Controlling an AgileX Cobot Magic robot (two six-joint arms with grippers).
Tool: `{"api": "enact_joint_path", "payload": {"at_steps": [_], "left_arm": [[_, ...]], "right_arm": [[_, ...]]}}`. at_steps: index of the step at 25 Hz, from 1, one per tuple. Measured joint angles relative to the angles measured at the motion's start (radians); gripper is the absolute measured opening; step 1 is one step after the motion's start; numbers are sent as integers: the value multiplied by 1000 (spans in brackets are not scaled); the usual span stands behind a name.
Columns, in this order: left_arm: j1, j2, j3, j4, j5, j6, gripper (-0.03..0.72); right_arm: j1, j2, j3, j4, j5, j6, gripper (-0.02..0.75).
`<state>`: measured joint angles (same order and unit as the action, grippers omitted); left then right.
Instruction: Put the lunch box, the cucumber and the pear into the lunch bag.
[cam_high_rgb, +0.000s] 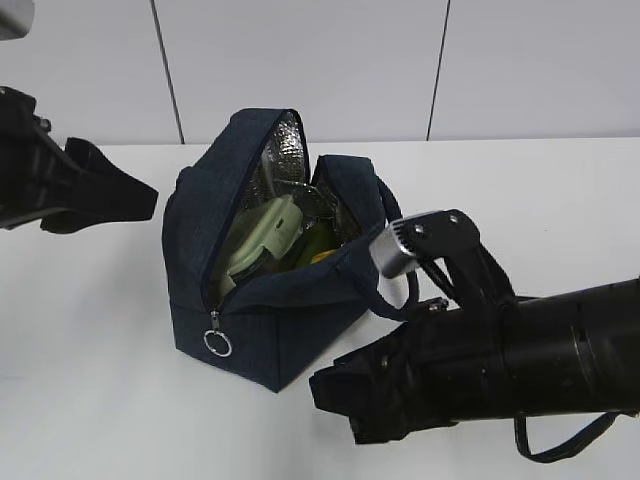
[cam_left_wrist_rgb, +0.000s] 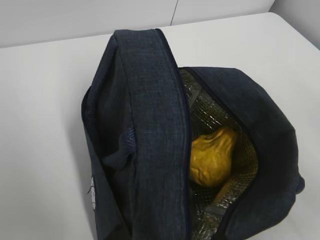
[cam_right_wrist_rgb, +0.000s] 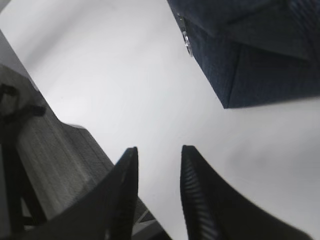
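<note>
On the white table the lunch bag gapes, the pear inside; the right gripper (spread, empty, at its five o'clock) could snag the handle, while the left gripper hangs empty above the table.

The navy lunch bag is being seen standing unzipped, just beyond and left of the right gripper. Inside it, the sage-lidded lunch box is leaning tilted, and the yellow pear is lying against the foil lining.

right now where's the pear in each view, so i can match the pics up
Exterior view: the pear is only a yellow sliver deep in the open lunch bag, right of the lunch box.
Left wrist view: the pear sits centre-right against the foil lining.
Right wrist view: not in it.
Shared landmark: the navy lunch bag itself.
</note>
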<state>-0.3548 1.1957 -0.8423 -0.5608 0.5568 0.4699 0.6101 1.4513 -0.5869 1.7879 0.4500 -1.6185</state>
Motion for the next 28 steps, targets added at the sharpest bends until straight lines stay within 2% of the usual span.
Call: {"api": "enact_joint_path", "payload": {"at_steps": [2,5,21,24,28], "left_arm": [[0,0,0,0,0,0,305],[0,0,0,0,3,0,303],[0,0,0,0,6,0,269],[0,0,0,0,6,0,269],[0,0,0,0,7,0,269]], "right_arm": [[0,0,0,1,-2,120,232],[0,0,0,2,-8,197,232],[0,0,0,-10,-35,218,230],[0,0,-5,-206,-72,366,230],[5,0,-9,-564,-187,713,230]]}}
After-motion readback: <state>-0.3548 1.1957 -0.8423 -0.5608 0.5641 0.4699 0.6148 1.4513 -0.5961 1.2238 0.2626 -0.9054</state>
